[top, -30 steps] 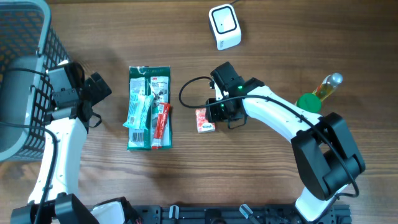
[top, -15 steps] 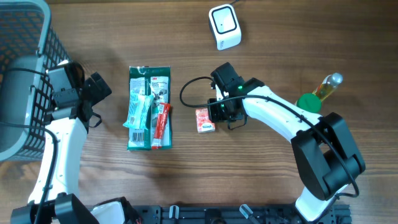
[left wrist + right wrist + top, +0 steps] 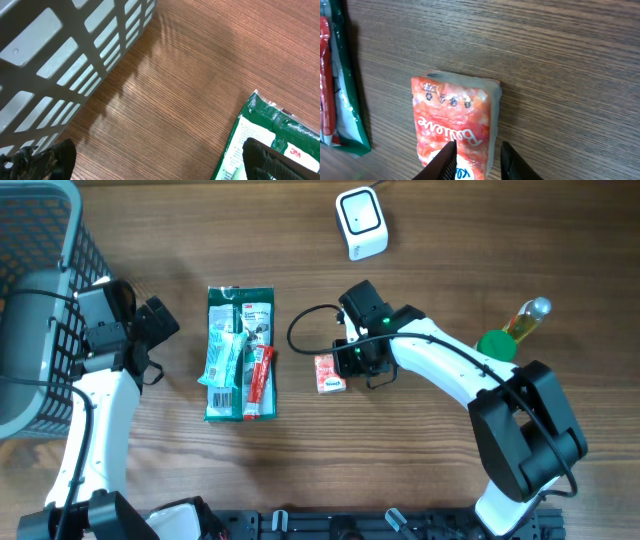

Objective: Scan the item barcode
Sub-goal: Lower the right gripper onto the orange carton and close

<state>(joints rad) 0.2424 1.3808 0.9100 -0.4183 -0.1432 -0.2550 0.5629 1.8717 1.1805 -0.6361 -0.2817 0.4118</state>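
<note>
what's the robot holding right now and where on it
The right end effector is still closing on the orange snack packet across one long edge; the packet lies on the table. The left end effector holds nothing.

- The small red-orange soft packet (image 3: 455,125) runs off the bottom edge of my right wrist view; its lower end sits behind the right gripper (image 3: 476,161); the fingertips (image 3: 446,159) do not pinch it yet
- From overhead, the arm's own wrist covers that gripper; the packet's print is too small for me to read
- The flat green package (image 3: 272,137) is cut off at the left wrist view's corner; the left gripper (image 3: 162,161) shows only as dark, blurred fingers (image 3: 47,159)
- The grey plastic lattice basket (image 3: 45,290) runs off the overhead view's left edge
</note>
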